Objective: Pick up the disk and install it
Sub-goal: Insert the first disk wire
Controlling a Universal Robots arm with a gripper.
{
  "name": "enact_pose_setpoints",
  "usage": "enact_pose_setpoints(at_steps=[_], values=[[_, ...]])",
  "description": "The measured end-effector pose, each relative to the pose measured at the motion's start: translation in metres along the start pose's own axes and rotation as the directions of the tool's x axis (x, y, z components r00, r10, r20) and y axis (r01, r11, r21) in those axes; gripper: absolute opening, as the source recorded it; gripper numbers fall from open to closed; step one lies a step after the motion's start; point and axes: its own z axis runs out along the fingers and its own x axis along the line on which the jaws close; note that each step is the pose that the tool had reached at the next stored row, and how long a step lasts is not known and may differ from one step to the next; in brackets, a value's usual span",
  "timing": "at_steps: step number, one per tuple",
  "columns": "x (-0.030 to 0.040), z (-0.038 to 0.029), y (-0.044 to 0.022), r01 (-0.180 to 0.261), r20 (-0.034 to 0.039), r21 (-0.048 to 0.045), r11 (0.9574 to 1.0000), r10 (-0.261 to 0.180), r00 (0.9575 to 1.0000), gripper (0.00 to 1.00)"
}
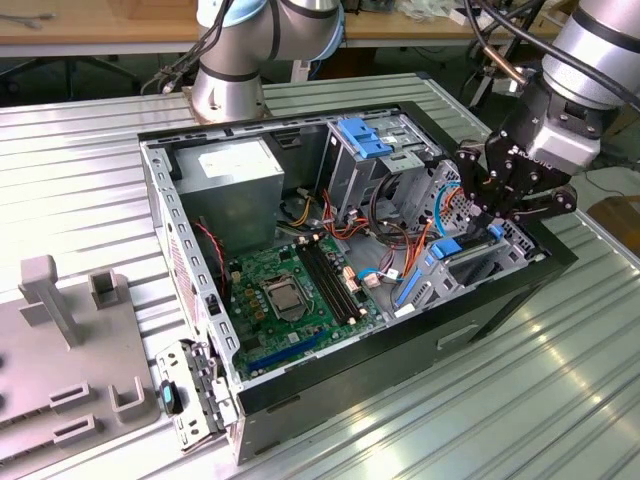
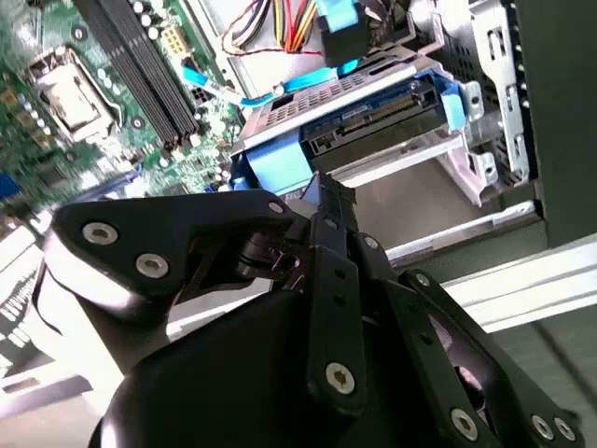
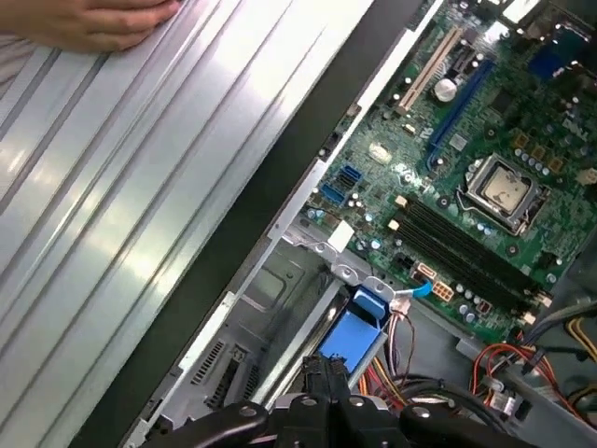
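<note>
— Where is the drive sitting right now?

— The flat dark hard drive with bright blue plastic rails [image 2: 373,123] is lying in the silver perforated metal bay [image 2: 490,140]. That's at about three o'clock in the open black computer case [image 1: 400,350], going by the exterior view. Its connector end is facing out toward the arm. I can't tell whether it's fully seated.

— And the pincer?

— The black pincer [image 2: 328,191] is touching the drive's near edge, just beside a blue rail. Its fingers are drawn together with no gap showing. I can't tell whether they're nipping anything.

— So what's worrying you?

— Mostly skew. The contact is sitting off to one side, so I'm guessing any push is going to turn the drive and wedge a rail in the bay's guides. The tip is also resting on a thin edge, so it's risking a slip onto the connector.

— Anything else?

— The orange and blue cable bundle [image 1: 400,238] is hanging just beside the bay, toward nine o'clock of it. That's asking to be snagged or pinched behind the drive. And a person's hand [image 3: 93,21] is resting on the ribbed metal desk [image 1: 80,160], apart from the case. That's fine so long as nobody's reaching in.
</note>
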Motion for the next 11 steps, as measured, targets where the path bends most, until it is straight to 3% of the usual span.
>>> enact_pose_setpoints(at_steps=[1, 2, 11], values=[[0.0000, 0.0000, 0.0000, 0.067, 0.0005, 0.0002, 0.9978, -0.067, 0.9978, 0.11], [0.0006, 0.0000, -0.0007, 0.101, 0.0007, 0.0003, 0.9949, -0.101, 0.9949, 0.11], [0.0100, 0.0005, -0.0218, 0.114, 0.0009, 0.0003, 0.9935, -0.114, 0.9935, 0.11]])
